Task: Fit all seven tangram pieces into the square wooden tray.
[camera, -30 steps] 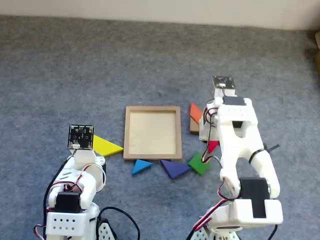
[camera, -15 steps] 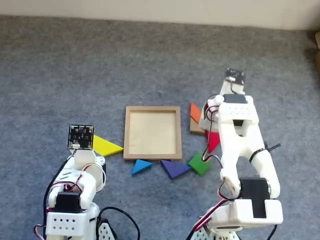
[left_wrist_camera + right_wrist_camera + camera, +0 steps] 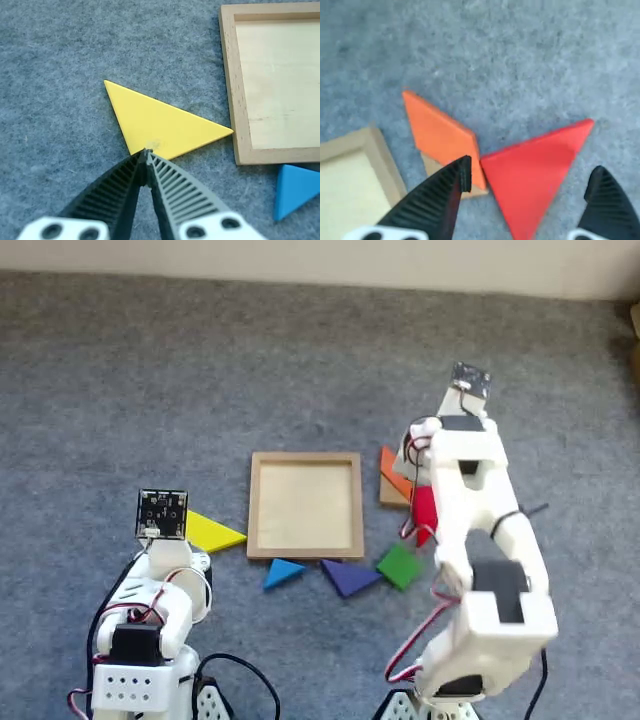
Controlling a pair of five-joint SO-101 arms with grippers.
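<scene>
Jaws wide apart, the right gripper (image 3: pixel 532 175) hangs over the red triangle (image 3: pixel 540 165), which lies flat on the carpet between its 2 fingers. One jaw tip is at the triangle's corner, just where it meets the orange piece (image 3: pixel 442 132). The other is out past the triangle's long edge, over bare carpet. So the fingers straddle the piece across that long edge rather than along it, and I judge a straight descent and squeeze would suit. The crowding by the orange piece is the risk.

The square wooden tray (image 3: pixel 305 456) lies beyond the orange piece from the red triangle, and none of the 7 pieces is in it yet. The left gripper (image 3: pixel 147 155) has its jaws pressed together, tips at the edge of the yellow triangle (image 3: pixel 160 125) on the tray's other side, so the right arm is plainly the nearer one to the red triangle.
</scene>
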